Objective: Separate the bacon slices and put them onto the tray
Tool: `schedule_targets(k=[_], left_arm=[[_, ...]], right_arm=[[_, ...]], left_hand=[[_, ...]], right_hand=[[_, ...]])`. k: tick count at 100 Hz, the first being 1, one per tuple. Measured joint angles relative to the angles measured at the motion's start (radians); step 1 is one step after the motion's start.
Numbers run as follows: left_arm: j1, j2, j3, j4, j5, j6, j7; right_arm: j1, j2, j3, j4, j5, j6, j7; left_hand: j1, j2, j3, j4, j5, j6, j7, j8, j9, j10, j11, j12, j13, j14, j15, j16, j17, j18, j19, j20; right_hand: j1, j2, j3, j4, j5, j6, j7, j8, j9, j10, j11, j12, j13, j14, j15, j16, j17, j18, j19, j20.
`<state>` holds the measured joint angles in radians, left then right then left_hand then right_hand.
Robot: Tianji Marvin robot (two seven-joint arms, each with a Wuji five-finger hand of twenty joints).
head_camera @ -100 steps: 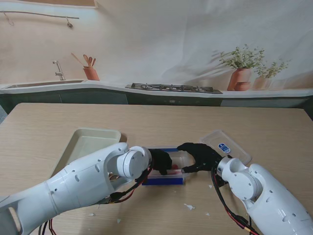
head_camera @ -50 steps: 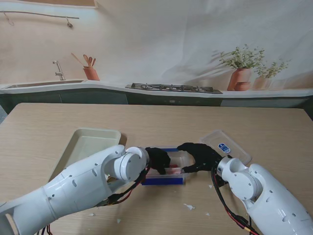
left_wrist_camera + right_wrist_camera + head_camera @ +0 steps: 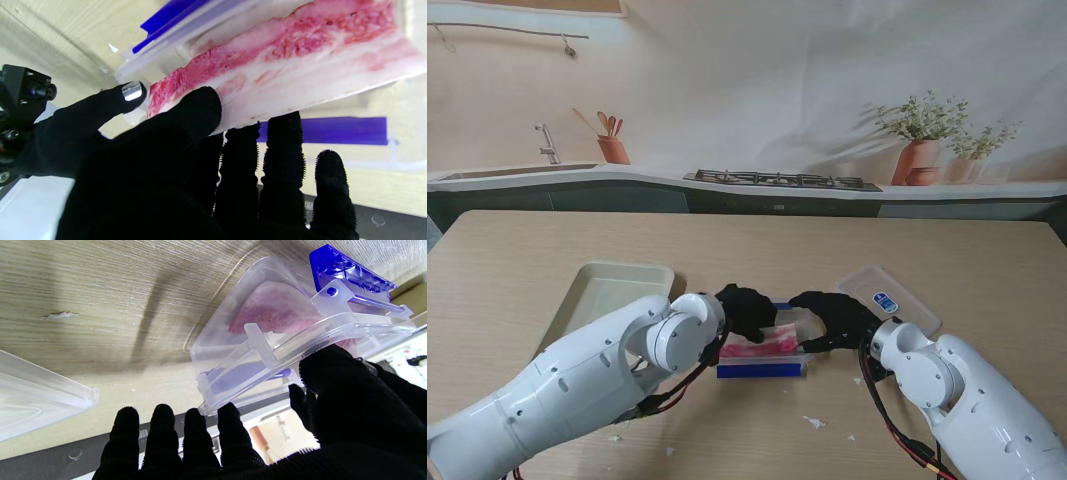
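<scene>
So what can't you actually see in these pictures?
- How many bacon slices remain in the box: the left hand covers it in the stand view.
- Near end of the tray: hidden behind the left arm.
- The white scraps on the table: too small to identify.

Bright, even light; soft shadows; wrist views blurred up close.
</scene>
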<state>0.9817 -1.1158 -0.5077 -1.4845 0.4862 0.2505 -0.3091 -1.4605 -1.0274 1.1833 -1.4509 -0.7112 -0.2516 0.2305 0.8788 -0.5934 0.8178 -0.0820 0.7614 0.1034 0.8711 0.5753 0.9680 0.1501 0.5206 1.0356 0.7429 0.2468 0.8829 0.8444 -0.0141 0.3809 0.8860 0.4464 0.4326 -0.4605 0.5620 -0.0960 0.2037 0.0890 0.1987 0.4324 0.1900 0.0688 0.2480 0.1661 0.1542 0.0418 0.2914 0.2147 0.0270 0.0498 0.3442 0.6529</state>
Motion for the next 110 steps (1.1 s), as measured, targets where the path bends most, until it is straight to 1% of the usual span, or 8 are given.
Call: schedule_targets(k=[9, 28, 35, 47, 59, 87, 97, 110], left_arm=[[0.011, 0.000, -0.013, -0.005, 0.035, -0.035, 0.017], [0.034, 0.002, -0.055, -0.022, 0.056, -0.081, 0.026], [0.048, 0.004, -0.082, -0.037, 0.075, -0.104, 0.026], [0.072, 0.014, -0.126, -0.070, 0.077, -0.120, 0.022], [0.108, 0.022, -0.193, -0.107, 0.106, -0.165, 0.010], [0.216, 0.056, -0.412, -0.226, 0.181, -0.285, -0.095], [0.243, 0.067, -0.491, -0.247, 0.215, -0.337, -0.138], [0.273, 0.081, -0.595, -0.260, 0.237, -0.369, -0.205]], right_arm=[[0.000, 0.000, 0.000, 0.000, 0.000, 0.000, 0.000], [0.000, 0.000, 0.000, 0.000, 0.002, 0.000, -0.001], [0.000, 0.000, 0.000, 0.000, 0.003, 0.000, -0.001], [0.000, 0.000, -0.001, 0.000, 0.003, 0.001, 0.000], [0.000, 0.000, -0.001, 0.000, 0.003, 0.001, 0.000], [-0.001, 0.000, 0.000, 0.000, 0.003, 0.001, -0.001], [-0.001, 0.000, 0.000, 0.000, 0.002, 0.001, -0.001], [-0.001, 0.000, 0.000, 0.000, 0.002, 0.001, -0.002]], left_hand=[[0.000, -0.001, 0.005, 0.000, -0.008, 0.003, 0.011, 0.010, 0.000, 0.002, 0.000, 0.011, 0.002, 0.000, 0.002, 0.011, 0.017, 0.000, 0.022, 0.002], [0.000, -0.013, 0.023, 0.000, -0.008, 0.011, 0.022, 0.028, 0.009, 0.012, 0.002, 0.011, 0.014, 0.003, 0.004, 0.013, 0.048, 0.000, 0.040, 0.014], [0.000, -0.018, 0.030, 0.000, -0.008, 0.016, 0.023, 0.033, 0.010, 0.016, 0.002, 0.014, 0.015, 0.010, 0.004, 0.024, 0.065, 0.002, 0.041, 0.024], [-0.001, -0.029, 0.042, 0.000, -0.008, 0.021, 0.024, 0.035, 0.023, 0.023, 0.002, 0.021, 0.055, 0.013, 0.004, 0.024, 0.110, 0.038, 0.041, 0.024], [-0.001, -0.034, 0.043, 0.000, -0.008, 0.021, 0.026, 0.036, 0.030, 0.024, 0.002, 0.022, 0.064, 0.013, 0.004, 0.024, 0.126, 0.039, 0.041, 0.024], [-0.001, -0.039, 0.044, -0.001, -0.008, 0.021, 0.035, 0.045, 0.031, 0.025, 0.002, 0.034, 0.064, 0.013, 0.003, 0.036, 0.136, 0.040, 0.041, 0.025], [-0.001, -0.039, 0.044, -0.001, -0.008, 0.021, 0.035, 0.046, 0.031, 0.025, 0.002, 0.036, 0.064, 0.013, 0.003, 0.047, 0.146, 0.040, 0.041, 0.025], [-0.001, -0.039, 0.044, -0.001, -0.008, 0.021, 0.035, 0.055, 0.031, 0.025, 0.002, 0.037, 0.064, 0.013, 0.003, 0.049, 0.146, 0.040, 0.041, 0.025]], right_hand=[[0.000, 0.000, 0.000, 0.000, 0.000, 0.000, 0.000, 0.000, 0.000, 0.000, 0.000, 0.000, 0.000, 0.000, 0.000, 0.000, 0.000, 0.000, 0.000, 0.000], [0.000, 0.000, 0.000, 0.000, 0.000, 0.000, 0.000, 0.000, 0.000, 0.000, 0.000, 0.000, 0.000, 0.000, 0.000, 0.000, 0.000, 0.000, 0.000, 0.000], [0.000, 0.000, 0.000, 0.000, 0.000, 0.000, 0.000, 0.000, 0.000, 0.000, 0.000, 0.000, 0.000, 0.000, 0.000, 0.000, 0.000, 0.000, 0.000, 0.000], [0.000, 0.000, 0.000, 0.000, 0.000, 0.000, 0.000, 0.000, 0.000, 0.000, 0.000, 0.000, 0.000, 0.000, 0.000, 0.000, 0.000, 0.000, 0.000, 0.000], [0.000, 0.000, 0.000, 0.000, 0.000, 0.000, 0.000, 0.000, 0.000, 0.000, 0.000, 0.000, 0.000, 0.000, 0.000, 0.000, 0.000, 0.000, 0.000, 0.000], [0.000, 0.000, 0.000, 0.000, 0.000, 0.000, 0.000, 0.000, 0.000, 0.000, 0.000, 0.000, 0.000, 0.000, 0.000, 0.000, 0.001, 0.000, 0.000, 0.000], [0.000, 0.000, 0.000, 0.000, 0.000, 0.000, 0.000, 0.000, 0.000, 0.000, 0.000, 0.000, 0.000, 0.000, 0.000, 0.000, 0.001, 0.000, 0.000, 0.000], [0.000, 0.000, 0.000, 0.000, 0.000, 0.000, 0.000, 0.000, 0.000, 0.000, 0.000, 0.000, 0.000, 0.000, 0.000, 0.000, 0.001, 0.000, 0.000, 0.000]])
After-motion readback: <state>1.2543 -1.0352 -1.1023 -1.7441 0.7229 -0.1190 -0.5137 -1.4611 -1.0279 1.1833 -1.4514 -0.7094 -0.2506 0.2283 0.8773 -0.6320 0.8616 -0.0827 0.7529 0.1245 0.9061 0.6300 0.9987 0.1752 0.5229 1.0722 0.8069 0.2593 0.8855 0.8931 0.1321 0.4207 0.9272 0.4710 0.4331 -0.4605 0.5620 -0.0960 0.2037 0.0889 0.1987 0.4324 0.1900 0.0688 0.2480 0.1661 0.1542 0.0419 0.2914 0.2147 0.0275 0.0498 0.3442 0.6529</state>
